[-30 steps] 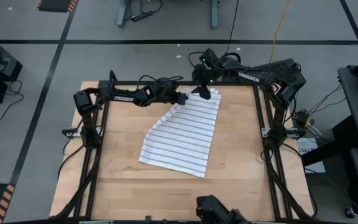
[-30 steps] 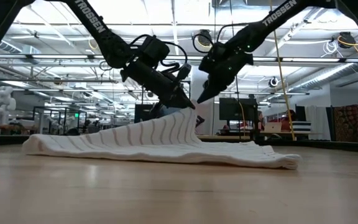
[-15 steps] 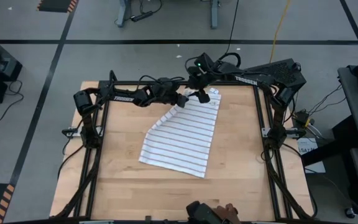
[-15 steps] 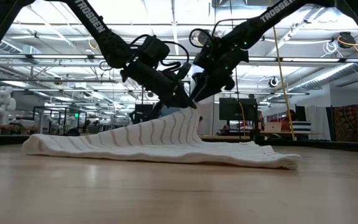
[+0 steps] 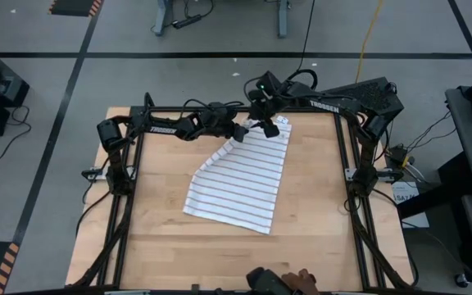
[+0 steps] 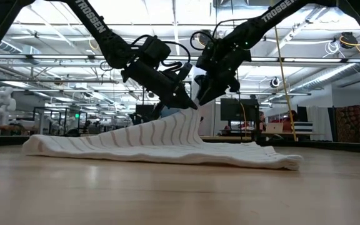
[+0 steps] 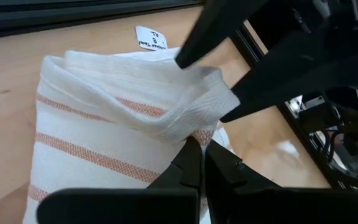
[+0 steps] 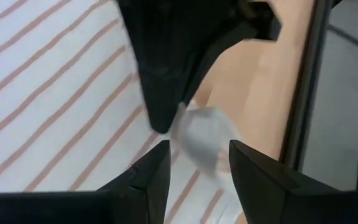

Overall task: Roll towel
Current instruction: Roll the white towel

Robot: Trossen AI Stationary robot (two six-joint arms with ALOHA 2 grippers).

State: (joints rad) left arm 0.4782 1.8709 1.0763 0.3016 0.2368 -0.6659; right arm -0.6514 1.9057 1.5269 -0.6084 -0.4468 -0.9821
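Note:
The white towel point(image 5: 240, 176) with narrow reddish stripes lies spread on the wooden table, its small tag point(image 5: 283, 121) at the far edge. Its far corner point(image 6: 189, 115) is raised off the table. My left gripper point(image 5: 238, 129) is shut on the bunched cloth there. My right gripper point(image 5: 262, 124) hovers right beside it, open. In the right wrist view its fingers point(image 8: 154, 177) stand on either side of the corner's free tip point(image 8: 204, 134). My left gripper pinches a bunched fold point(image 7: 185, 134) at the towel's far corner between its two fingers, several layers. The fingers slant down from the table's left. The corner is lifted and the cloth slopes down from it onto the table point(image 6: 105, 147). Whether my right gripper touches the tip point(image 7: 219, 93) I cannot tell.
Black frame rails point(image 5: 347, 164) run along the table's sides and far edge. Bare wood point(image 5: 220, 254) lies on the near side of the towel. A dark object point(image 5: 281, 283) sits at the near edge.
My right gripper has moved a little toward the table's near side, closing in on the left gripper and the raised corner, and its wrist has rolled. The towel and the left gripper have stayed where they were.

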